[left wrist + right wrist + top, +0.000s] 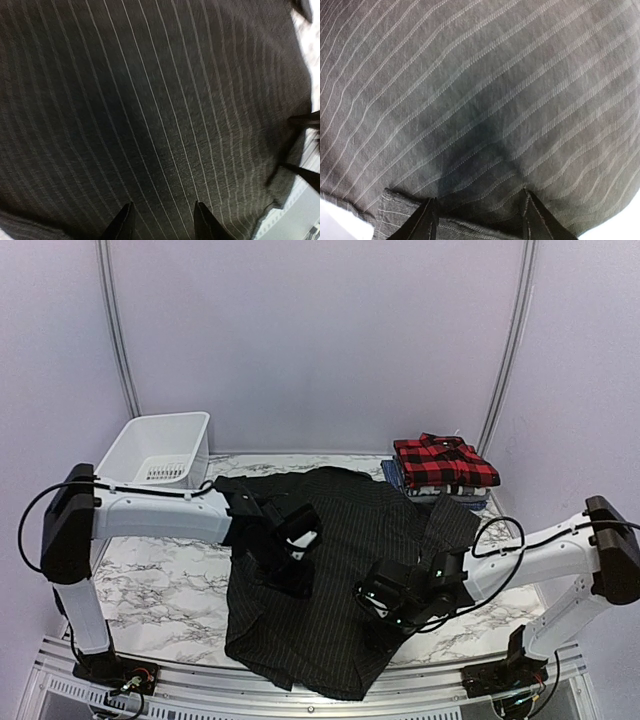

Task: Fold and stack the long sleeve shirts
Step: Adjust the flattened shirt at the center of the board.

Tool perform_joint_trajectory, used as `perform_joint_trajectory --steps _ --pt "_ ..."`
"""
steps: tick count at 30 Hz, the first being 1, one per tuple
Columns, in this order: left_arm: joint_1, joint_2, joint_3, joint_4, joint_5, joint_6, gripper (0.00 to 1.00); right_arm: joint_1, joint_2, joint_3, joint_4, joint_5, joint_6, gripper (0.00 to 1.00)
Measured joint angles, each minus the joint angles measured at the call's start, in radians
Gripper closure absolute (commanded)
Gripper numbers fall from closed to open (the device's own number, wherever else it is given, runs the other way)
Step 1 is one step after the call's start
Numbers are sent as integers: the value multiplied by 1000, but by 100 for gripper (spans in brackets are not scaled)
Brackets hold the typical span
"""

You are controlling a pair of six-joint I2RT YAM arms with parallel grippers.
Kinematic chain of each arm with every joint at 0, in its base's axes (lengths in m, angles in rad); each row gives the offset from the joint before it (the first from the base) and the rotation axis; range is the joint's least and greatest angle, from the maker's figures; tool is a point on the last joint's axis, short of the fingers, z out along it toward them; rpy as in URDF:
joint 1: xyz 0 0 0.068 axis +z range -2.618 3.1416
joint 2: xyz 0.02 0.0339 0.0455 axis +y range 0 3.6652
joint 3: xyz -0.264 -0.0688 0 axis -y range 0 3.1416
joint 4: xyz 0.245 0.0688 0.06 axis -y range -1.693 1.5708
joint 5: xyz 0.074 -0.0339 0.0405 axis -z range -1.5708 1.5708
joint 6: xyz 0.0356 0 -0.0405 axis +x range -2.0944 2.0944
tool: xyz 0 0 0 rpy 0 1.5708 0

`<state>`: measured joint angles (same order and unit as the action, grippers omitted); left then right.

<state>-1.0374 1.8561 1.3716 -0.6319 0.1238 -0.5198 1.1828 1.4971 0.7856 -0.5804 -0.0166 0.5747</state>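
Note:
The large black pinstriped shirt lies spread over the middle of the marble table, its hem hanging over the front edge. My left gripper is low over the shirt's left half. In the left wrist view it is open, with striped cloth under the fingertips. My right gripper is low over the shirt's lower right part. In the right wrist view it is open, with a folded cloth edge lying between the jaws. A stack of folded shirts with the red-and-black plaid one on top sits at the back right.
A white plastic bin stands at the back left. Bare marble table shows left of the shirt and at the right front. White table surface shows at the lower corners of the right wrist view.

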Motion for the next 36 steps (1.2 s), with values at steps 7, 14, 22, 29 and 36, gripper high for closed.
perform_joint_trajectory --steps 7,14,22,29,36 --pt "-26 8 -133 18 -23 -26 59 78 -201 -100 -76 -3 127 45" --pt "-24 -211 -420 5 -77 -84 59 122 -443 -186 -174 4 266 45" --pt "-24 -487 -618 -80 -162 -182 59 124 -459 -103 -221 96 307 45" --pt "-15 -589 -697 -148 -253 -263 64 124 -190 120 -132 176 229 44" --pt "9 -715 -721 -192 -309 -360 64 172 38 141 -13 138 212 45"
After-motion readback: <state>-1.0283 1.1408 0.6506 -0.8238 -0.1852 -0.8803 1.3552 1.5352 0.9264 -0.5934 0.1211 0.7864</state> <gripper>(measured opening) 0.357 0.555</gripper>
